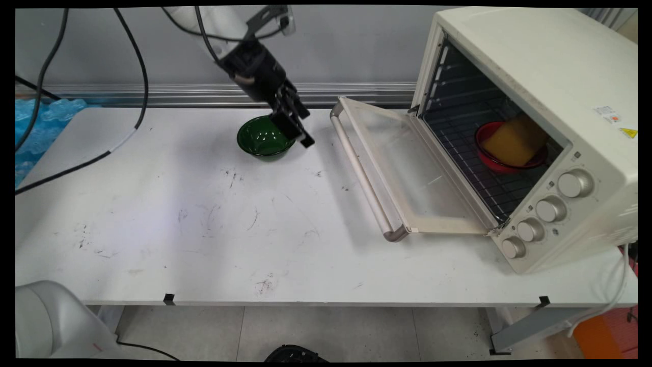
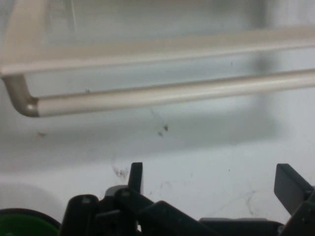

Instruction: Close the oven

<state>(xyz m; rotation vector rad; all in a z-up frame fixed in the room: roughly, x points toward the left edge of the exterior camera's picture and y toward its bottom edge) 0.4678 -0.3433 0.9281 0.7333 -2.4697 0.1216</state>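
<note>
White, scuffed desk stands against a grey wall, with black cables hanging over its left rear corner.

1. Hand: black, two-fingered, tilted down and toward the right. In the hand view both fingers rise from the bottom edge well apart, with only bare desk between them. The hand is released and grasps nothing.

2. Green bowl: upright on the rear centre of the desk, apparently empty. The hand hangs just at its right rim, partly in front of it in the main view; contact cannot be confirmed. In the hand view only a green edge shows at the lower left, so the bowl lies beside the fingers, not between them.

3. Toaster oven: cream-coloured, at the right end of the desk, turned at an angle. Its door is folded down flat, glass upward, leaving the cavity accessible. The door handle is the part nearest the hand, and the hand camera faces it.

4. Red bowl: on the wire rack inside the oven, holding a yellow block that leans against its rim, too large to lie flat in it.
</note>
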